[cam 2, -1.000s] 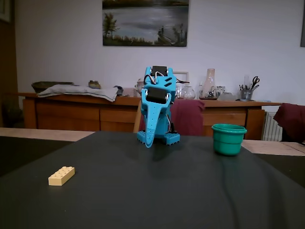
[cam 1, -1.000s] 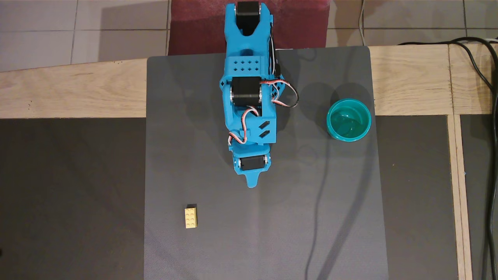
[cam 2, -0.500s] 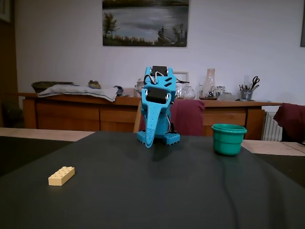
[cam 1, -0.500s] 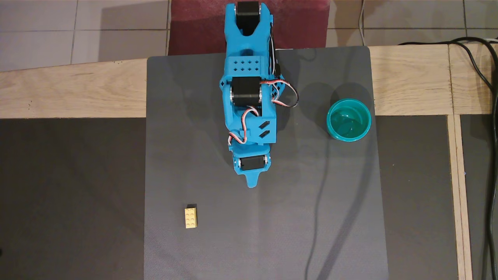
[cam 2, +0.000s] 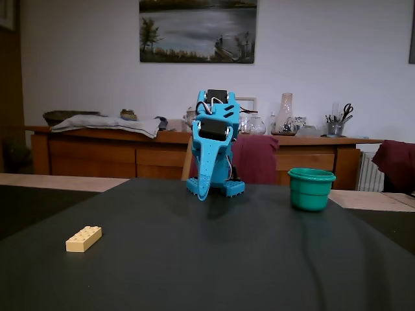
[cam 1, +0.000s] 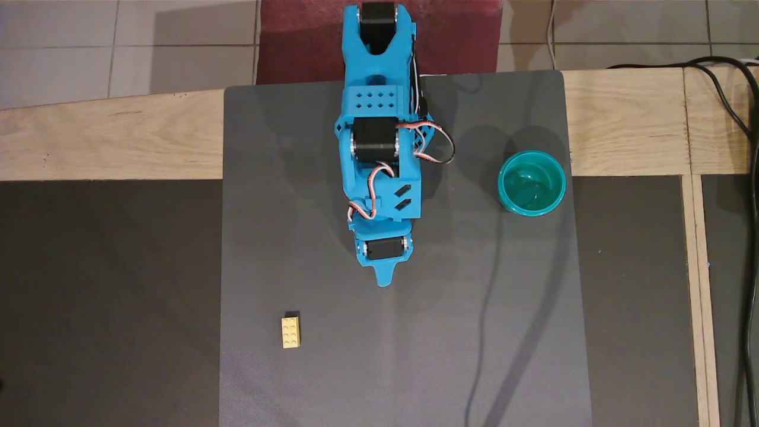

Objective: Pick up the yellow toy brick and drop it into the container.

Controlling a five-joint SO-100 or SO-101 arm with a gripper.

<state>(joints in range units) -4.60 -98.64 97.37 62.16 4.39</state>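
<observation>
Nearest me in the fixed view, the yellow toy brick (cam 2: 83,238) lies flat, studs up, on the dark grey mat (cam 2: 214,259), w/ bare mat all round it. From the overhead view the brick (cam 1: 290,331) sits near the mat's (cam 1: 332,367) left edge, long side running along that edge, still fully on the mat. Lots of open mat btwn it and the arm, nothing in the way.

Mid-mat, the blue arm (cam 2: 214,155) is folded up over its base. The pincer (cam 2: 203,193) points down, tip low over the mat but, as far as I can tell, not touching. In the overhead view it narrows to a single blue point (cam 1: 384,279); the jaws look pressed together, nothing held. It's well apart from the brick.

Further right, the container (cam 2: 311,188) stands upright, mouth open. Overhead it sits close to the mat's right edge (cam 1: 532,182), near the wooden strip of the desk (cam 1: 622,124). Black cables (cam 1: 748,196) run down the desk's far right side.
</observation>
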